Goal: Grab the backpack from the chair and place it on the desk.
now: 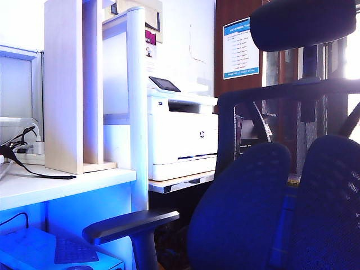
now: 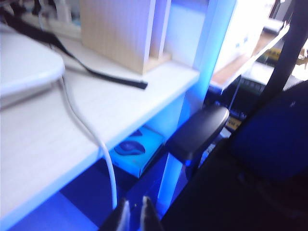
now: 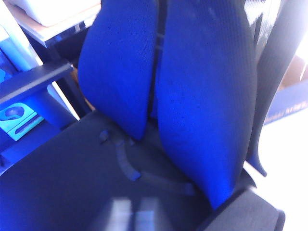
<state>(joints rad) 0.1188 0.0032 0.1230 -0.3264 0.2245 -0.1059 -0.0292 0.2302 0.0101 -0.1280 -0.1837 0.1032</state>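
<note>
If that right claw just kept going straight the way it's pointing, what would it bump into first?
Most likely the dark fabric below it, probably the backpack lying on the chair. The right gripper aims down at it with fingertips close together, though the blur makes depth hard to judge.

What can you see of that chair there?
The chair is a dark office chair beside the desk. Its back is two upright mesh pads on a black frame, with a padded oblong headrest above and a flat armrest reaching toward the desk. Strapped dark fabric, likely the backpack, lies at the pads' foot. The right end effector hovers over that; the left end effector hangs near the armrest. Neither visibly touches the chair.
</note>
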